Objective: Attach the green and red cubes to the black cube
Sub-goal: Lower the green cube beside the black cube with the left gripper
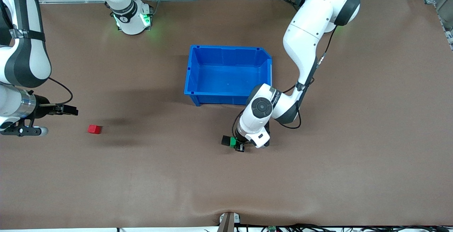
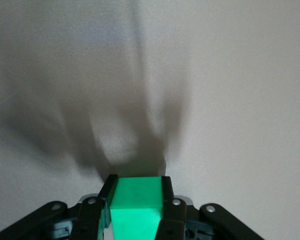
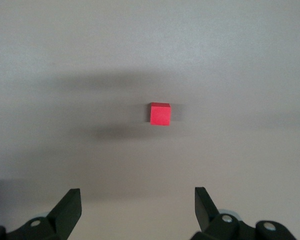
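Even overhead light, soft shadows, wrist views washed pale

In the front view the brown worktop (image 1: 354, 171) is lit evenly and shows sharp, with a broad soft shadow stretching across it beside the red cube (image 1: 94, 129) and a green glow spilling from the lamps at the base of a separate arm at the back. The left wrist view is hazy: several dark, smeared shadows fan out over a bleached surface above the green cube (image 2: 137, 210), whose near face blurs at the frame's edge. The right wrist view is greyer, with two faint horizontal shadow bands flanking the crisp red cube; the close fingers (image 3: 67, 210) look soft.
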